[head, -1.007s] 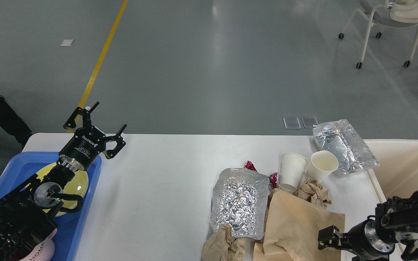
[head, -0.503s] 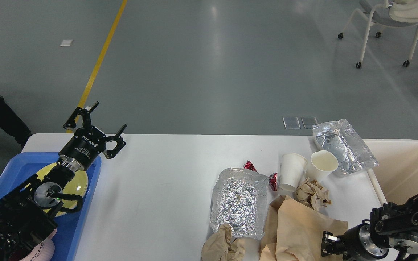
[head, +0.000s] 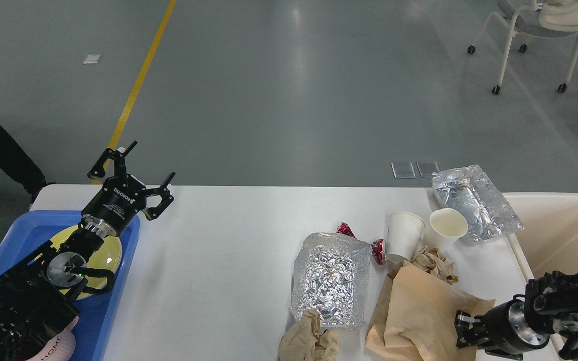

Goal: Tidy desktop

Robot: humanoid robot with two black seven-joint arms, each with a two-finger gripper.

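The left tool (head: pixel 136 173) hovers wide open and empty above the blue tray (head: pixel 28 225) at the tabletop's (head: pixel 219 250) left end. The right tool (head: pixel 464 328) grips the brown paper bag (head: pixel 419 311) by its edge.

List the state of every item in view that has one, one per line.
left gripper: open, empty, raised above the blue tray
right gripper: at the brown paper bag, jaws gripping its edge
brown paper bag: flat, creased
paper cup: lying on its side
second paper cup: tilted, empty
foil container: crinkled, open
beige bin: open
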